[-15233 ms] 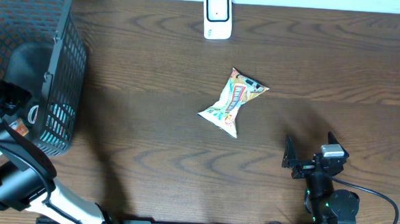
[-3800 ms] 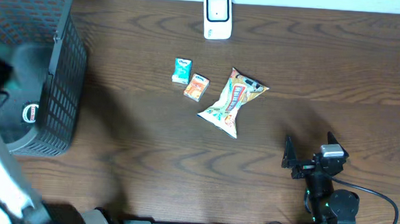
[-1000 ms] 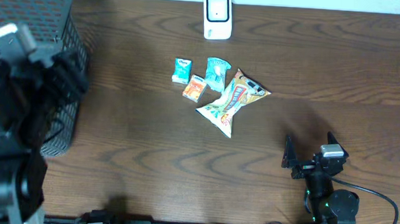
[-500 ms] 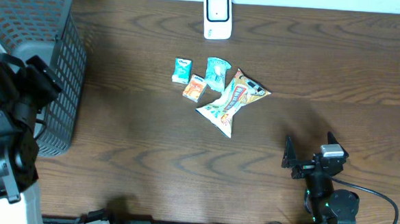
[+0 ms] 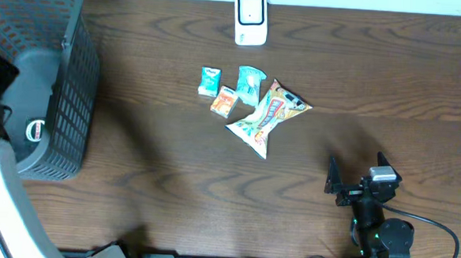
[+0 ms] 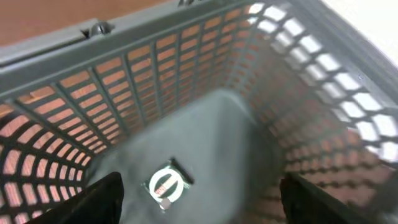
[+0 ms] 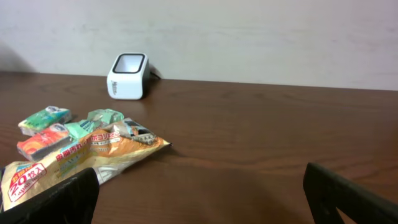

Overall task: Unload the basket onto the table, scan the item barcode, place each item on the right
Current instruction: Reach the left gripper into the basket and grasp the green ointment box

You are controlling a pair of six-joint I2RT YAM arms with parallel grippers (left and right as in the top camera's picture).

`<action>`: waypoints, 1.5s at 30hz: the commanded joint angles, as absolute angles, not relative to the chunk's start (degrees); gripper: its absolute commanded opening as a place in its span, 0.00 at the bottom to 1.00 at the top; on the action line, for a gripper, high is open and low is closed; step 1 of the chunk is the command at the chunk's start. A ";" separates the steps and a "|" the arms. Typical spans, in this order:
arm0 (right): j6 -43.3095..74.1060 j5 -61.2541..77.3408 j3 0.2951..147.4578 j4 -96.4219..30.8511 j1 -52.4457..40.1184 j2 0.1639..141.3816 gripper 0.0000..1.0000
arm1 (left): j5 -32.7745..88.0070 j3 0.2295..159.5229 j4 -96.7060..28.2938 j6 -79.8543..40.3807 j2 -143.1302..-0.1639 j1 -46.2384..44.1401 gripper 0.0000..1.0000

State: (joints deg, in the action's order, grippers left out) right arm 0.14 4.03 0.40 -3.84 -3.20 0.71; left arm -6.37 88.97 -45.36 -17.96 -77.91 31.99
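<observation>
Left gripper point(image 6: 200, 185) hangs inside the grey basket point(image 6: 186, 68), fingers spread wide, nothing between them. Step in hand, as I judge it: fetch the round red-labelled item point(image 6: 165, 186) lying flat on the basket floor, just left of the jaw centre. To do it well: centre over the disc, descend plumb and clear of the mesh walls, close across its rim. Basket holds that one item only, as far as visible. A large snack bag point(image 5: 267, 117) and three small packets point(image 5: 226, 101) lie grouped on the table point(image 5: 133, 179) near the scanner point(image 5: 250, 19). Right gripper point(image 5: 356, 181) sits apart, fingers wide, empty.
</observation>
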 commanded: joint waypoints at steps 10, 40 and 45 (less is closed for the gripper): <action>-0.49 3.79 0.36 -4.08 -3.42 0.45 0.99 | -7.14 88.99 -54.15 -32.10 -95.57 37.87 0.87; -0.49 3.79 0.36 -4.08 -3.42 0.45 0.99 | -6.70 88.73 -52.56 -57.69 -116.81 36.45 0.93; -0.49 3.79 0.36 -4.08 -3.42 0.45 0.99 | -6.70 88.73 -50.37 -57.47 -118.78 36.42 0.92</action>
